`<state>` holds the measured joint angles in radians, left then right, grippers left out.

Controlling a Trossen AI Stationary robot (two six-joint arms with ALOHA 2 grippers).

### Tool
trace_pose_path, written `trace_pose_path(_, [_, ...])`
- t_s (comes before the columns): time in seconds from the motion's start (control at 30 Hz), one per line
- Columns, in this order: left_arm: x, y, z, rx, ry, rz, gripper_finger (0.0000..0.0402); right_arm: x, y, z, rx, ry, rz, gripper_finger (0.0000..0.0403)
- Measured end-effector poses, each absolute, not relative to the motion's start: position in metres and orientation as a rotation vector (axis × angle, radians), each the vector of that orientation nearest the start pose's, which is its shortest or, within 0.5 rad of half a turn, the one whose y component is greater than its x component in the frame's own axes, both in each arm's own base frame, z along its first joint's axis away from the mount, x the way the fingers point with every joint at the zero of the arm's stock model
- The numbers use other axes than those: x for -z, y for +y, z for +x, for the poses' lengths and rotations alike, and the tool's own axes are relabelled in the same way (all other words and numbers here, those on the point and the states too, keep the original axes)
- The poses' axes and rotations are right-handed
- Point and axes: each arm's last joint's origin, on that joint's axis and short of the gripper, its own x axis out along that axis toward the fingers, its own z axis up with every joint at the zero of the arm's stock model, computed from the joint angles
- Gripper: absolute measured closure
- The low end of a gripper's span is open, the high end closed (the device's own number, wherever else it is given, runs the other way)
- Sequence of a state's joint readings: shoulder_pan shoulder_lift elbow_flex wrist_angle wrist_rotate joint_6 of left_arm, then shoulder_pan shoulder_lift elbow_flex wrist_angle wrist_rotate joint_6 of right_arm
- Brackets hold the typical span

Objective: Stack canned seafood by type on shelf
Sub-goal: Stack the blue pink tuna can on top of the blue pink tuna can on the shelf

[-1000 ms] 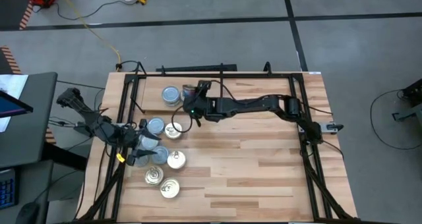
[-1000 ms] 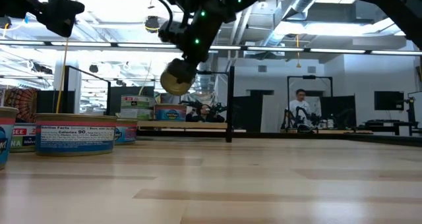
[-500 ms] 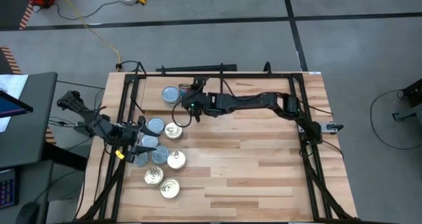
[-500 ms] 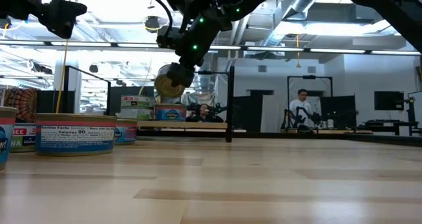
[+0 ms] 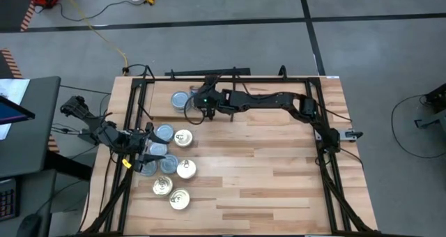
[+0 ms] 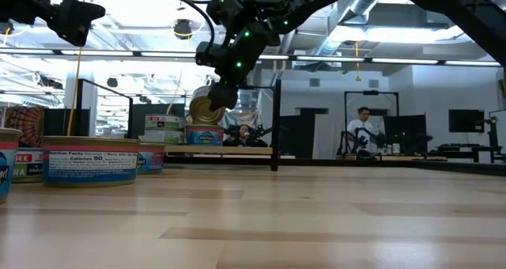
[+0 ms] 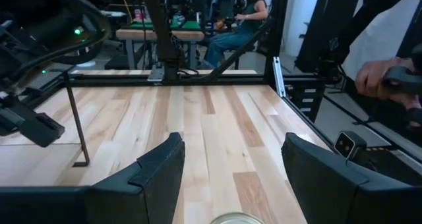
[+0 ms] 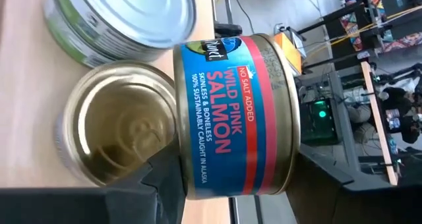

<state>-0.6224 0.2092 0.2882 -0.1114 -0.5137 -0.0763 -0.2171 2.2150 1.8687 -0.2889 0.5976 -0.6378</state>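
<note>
My right gripper (image 5: 202, 100) reaches to the far left of the shelf (image 5: 272, 89) and is shut on a salmon tin (image 8: 231, 112) with a blue and red label. Right under it a gold-topped tin (image 8: 112, 135) stands on the shelf, beside a silver-topped tin (image 5: 180, 100) with a green label. My left gripper (image 7: 231, 178) is open and level over the loose tins (image 5: 171, 164) at the table's left, with the rim of one tin (image 7: 234, 219) just below its fingers. My right gripper holds the salmon tin between its two fingers, slanting down from the table's right. One finger (image 8: 161, 181) lies at the tin's edge beside the label; the other shows at the tin's opposite edge. The tin (image 6: 207, 109) hangs clear above the shelf, tilted, its gold end toward the near side.
Several loose tins (image 5: 179, 199) lie on the tabletop near the left edge, and some show close in the low view (image 6: 91, 160). A black upright rod (image 6: 275, 126) stands on the table at the shelf's right end. Black frame rails (image 5: 334, 174) run along both sides. A person's hand (image 7: 389, 76) shows beyond the table.
My right gripper has carried the salmon tin toward the far edge and slightly left, sinking a little and rolling its wrist. The tin now hangs lower, just above the blue and red tin on the shelf. My left arm has kept still.
</note>
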Motion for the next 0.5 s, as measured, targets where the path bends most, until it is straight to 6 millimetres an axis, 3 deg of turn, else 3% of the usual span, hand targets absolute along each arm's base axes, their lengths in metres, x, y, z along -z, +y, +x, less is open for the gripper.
trace_pose_path(0.3, [-0.2334,-0.0428,0.0848,0.088,0.040,-0.047,0.0159,-0.2311,-0.1249,0.4878,0.453,0.870,-0.700,0.0167])
trace_pose_path(0.5, [-0.2333,-0.0427,0.0848,0.088,0.040,-0.039,0.0159,-0.2309,-0.1211,0.4886,0.441,0.867,-0.699,0.0144])
